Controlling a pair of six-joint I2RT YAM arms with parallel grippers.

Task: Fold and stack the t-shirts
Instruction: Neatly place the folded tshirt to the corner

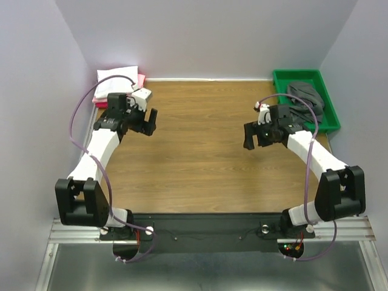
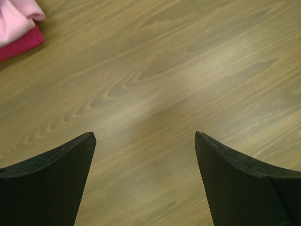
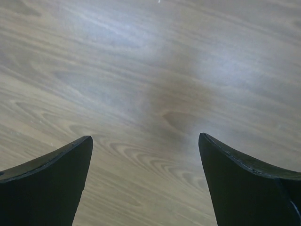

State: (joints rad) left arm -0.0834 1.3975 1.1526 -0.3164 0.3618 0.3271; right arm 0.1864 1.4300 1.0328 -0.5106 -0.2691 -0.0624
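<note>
**While left gripper [image 1: 145, 127] and right gripper [image 1: 256, 142] hang spread, nothing is held**

I see both sets of jaws wide apart over the wood table [image 1: 200, 139], pinching nothing. White t-shirt [image 1: 118, 79] lies folded on pink t-shirt [image 1: 100, 100] in far left corner, near left gripper. Dark grey t-shirt [image 1: 306, 97] sits bunched in green tray [image 1: 285, 76], far right corner.

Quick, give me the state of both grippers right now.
Left gripper: open, holding nothing.
Right gripper: open, holding nothing.
</note>
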